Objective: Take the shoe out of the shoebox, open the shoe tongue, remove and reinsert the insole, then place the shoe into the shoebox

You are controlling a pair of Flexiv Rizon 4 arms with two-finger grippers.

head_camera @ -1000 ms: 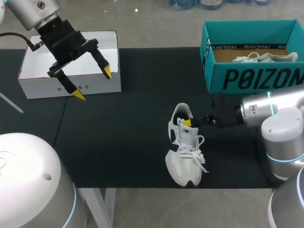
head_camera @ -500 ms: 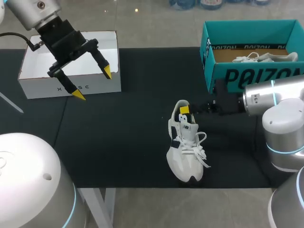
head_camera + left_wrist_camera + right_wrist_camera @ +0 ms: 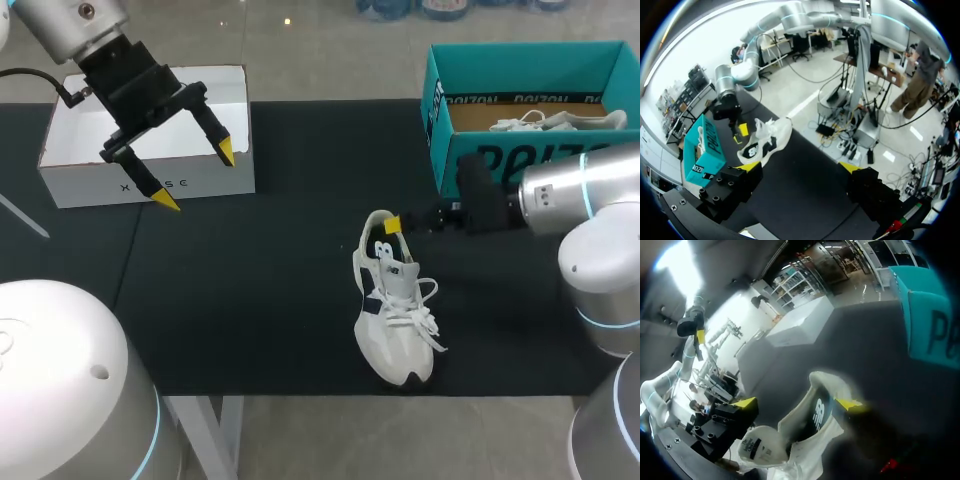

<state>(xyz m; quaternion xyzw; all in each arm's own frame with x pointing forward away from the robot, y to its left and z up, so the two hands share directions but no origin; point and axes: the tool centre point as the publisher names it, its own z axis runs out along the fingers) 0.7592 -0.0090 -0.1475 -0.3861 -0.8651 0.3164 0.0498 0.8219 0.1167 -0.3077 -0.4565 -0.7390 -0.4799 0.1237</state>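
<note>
One shoe out: the white shoe lies on its sole on the counter, near the teal shoebox but outside it, so the first step looks done.
Second shoe: it rests inside the shoebox.
Right tool: spread at the heel with the collar between its yellow tips, one tip at the rim and the other apart; nothing is pinched.
Left tool: spread and empty, hanging over the white box, well apart from the shoe.
Insole: hidden, so whether it has been pulled and reseated cannot be told.
Left to do: at the least, returning the shoe to the shoebox.
</note>
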